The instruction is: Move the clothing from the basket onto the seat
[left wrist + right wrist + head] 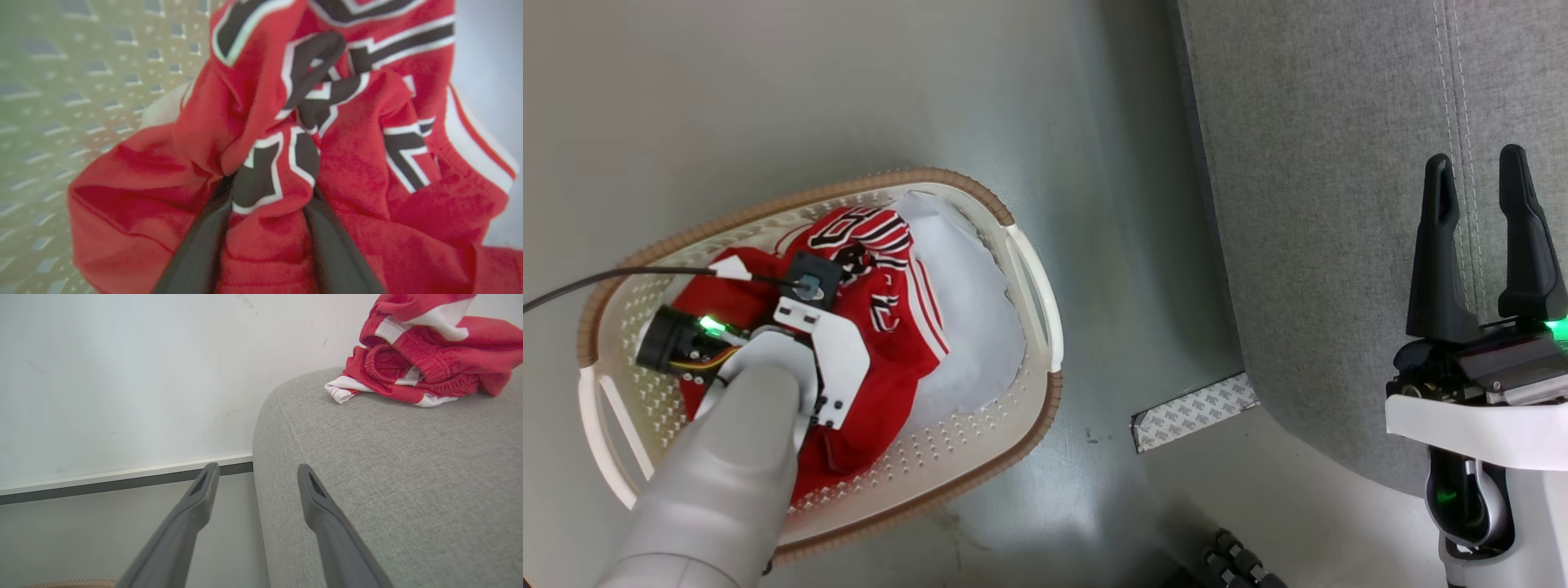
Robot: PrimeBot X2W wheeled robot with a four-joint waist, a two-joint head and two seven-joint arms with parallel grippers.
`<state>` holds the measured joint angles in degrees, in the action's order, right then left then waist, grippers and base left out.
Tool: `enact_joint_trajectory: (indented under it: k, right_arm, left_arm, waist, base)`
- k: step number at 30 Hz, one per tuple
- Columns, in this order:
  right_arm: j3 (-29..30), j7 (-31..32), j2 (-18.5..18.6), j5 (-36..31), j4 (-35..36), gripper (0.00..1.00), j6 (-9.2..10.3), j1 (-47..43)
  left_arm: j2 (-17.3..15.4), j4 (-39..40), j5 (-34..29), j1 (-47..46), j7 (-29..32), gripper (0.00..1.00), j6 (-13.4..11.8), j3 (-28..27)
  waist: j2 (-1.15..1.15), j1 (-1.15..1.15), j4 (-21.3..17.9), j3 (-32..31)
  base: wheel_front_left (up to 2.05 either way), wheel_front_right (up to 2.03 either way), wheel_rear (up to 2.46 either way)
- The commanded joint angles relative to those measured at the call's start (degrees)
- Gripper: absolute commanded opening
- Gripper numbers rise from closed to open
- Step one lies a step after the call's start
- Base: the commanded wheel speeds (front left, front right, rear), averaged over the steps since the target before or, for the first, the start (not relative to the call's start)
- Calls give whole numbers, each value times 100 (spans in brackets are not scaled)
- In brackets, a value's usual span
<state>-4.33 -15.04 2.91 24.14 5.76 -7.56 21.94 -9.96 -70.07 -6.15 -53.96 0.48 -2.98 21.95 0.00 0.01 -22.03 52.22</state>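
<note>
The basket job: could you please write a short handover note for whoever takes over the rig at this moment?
Left gripper: down in the basket, fingers pushed into the red jersey with a fold of it between them. I cannot tell if the grip is firm.
Right gripper: open and empty, at the edge of the sofa.
Done: one red garment lies on the sofa.
Left: lift the jersey out and put it on the sofa. Leave the pale cloth in the basket.

Red clothing [898,327] lies in the basket [915,174] near the grey seat [1323,204].
</note>
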Motion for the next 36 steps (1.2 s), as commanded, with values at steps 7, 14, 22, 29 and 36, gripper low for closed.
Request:
enact_joint_trajectory:
  k: [7, 14, 22, 29, 36]
  right_arm:
    - [97, -21, 2, -31, -110, 100, 15, 104]
    - [238, -21, 3, -158, -296, 100, 15, -62]
    - [264, -21, 6, -625, -703, 100, 15, -389]
    - [291, -21, 9, -955, -1096, 100, 15, -852]
    - [358, -20, 19, -1239, -1342, 100, 15, -1518]
  left_arm:
    - [123, -71, 68, -37, -174, 0, 91, 102]
    - [505, 61, 329, 269, -718, 0, 182, 73]
    - [707, 606, 1053, 1130, -1361, 0, 462, 180]
    - [701, 1804, 2155, 2295, -1467, 0, 333, 764]
    - [687, 2790, 2642, 3300, -1524, 0, -209, 796]
  waist:
    - [0, -1, 156, -203]
    - [0, -1, 569, -848]
    - [0, -1, 1145, -2307]
    - [0, -1, 1538, -3690]
    - [0, -1, 1841, -4775]
  base:
    - [0, 0, 0]
    - [0, 0, 0]
    - [0, 0, 0]
    - [0, 0, 0]
    - [0, 0, 0]
